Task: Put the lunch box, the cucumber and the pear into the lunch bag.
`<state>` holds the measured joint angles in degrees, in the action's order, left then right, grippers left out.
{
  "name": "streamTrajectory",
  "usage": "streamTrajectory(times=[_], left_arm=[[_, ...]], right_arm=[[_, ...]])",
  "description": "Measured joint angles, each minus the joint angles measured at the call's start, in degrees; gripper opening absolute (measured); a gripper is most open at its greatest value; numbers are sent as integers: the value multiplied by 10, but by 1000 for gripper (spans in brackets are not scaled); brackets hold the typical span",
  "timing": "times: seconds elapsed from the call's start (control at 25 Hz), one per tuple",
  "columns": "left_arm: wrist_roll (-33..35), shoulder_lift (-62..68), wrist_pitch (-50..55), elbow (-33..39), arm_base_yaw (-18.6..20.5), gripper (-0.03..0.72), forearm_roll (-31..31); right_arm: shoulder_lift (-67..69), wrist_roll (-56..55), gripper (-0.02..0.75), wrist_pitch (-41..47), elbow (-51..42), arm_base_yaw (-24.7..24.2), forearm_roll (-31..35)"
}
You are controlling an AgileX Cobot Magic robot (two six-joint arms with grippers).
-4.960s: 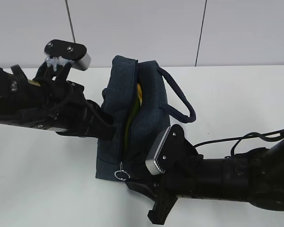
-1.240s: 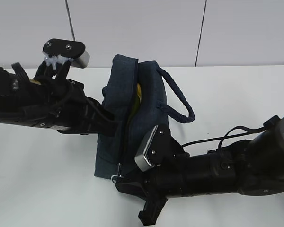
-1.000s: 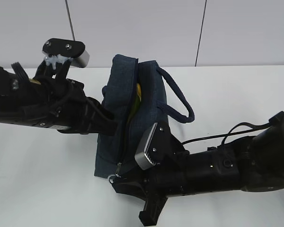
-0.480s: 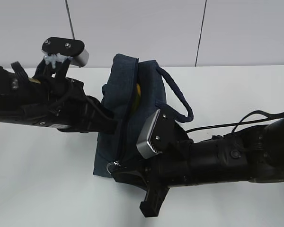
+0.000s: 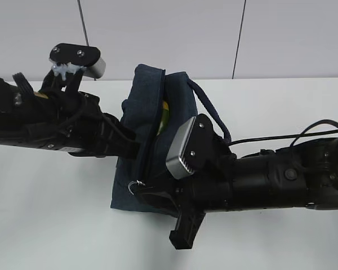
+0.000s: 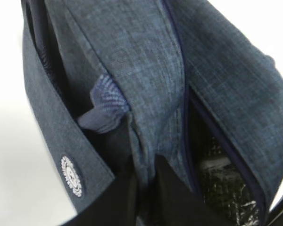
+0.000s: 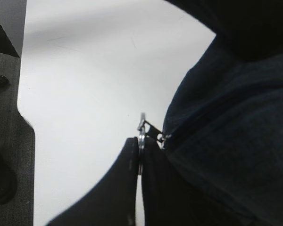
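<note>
The navy lunch bag (image 5: 147, 93) stands mid-table with its top slit partly open. In the slit I see a yellow patch of the pear (image 5: 165, 105) and, just below it, a green bit of the cucumber (image 5: 161, 122). The lunch box is hidden. My left gripper (image 5: 134, 151) is shut on a fold of the bag's side fabric (image 6: 146, 141). At the near end of the zipper, my right gripper (image 5: 142, 190) is shut on the silver ring pull (image 5: 136, 187). The ring (image 7: 141, 129) stands edge-on between the right gripper's (image 7: 140, 150) black fingers.
The padded loop handle (image 5: 217, 121) hangs off the bag's right side above my right arm. A black cable (image 5: 281, 140) trails over the white table (image 5: 50, 225). In the right wrist view the table's edge (image 7: 26, 127) drops to dark floor. A wall stands behind.
My right gripper has drawn the ring pull away from the camera along the bag's zipper, and the right arm has risen beside the bag. The left arm keeps its hold.
</note>
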<state>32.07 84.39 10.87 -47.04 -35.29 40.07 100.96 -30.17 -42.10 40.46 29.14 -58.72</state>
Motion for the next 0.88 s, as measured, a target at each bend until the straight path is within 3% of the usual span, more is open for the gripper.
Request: streamTrajectory(times=[0.88], left_arm=[[0, 23, 15, -3, 0, 3, -1]], right_arm=[[-92, -1, 0, 49, -2, 0, -1]])
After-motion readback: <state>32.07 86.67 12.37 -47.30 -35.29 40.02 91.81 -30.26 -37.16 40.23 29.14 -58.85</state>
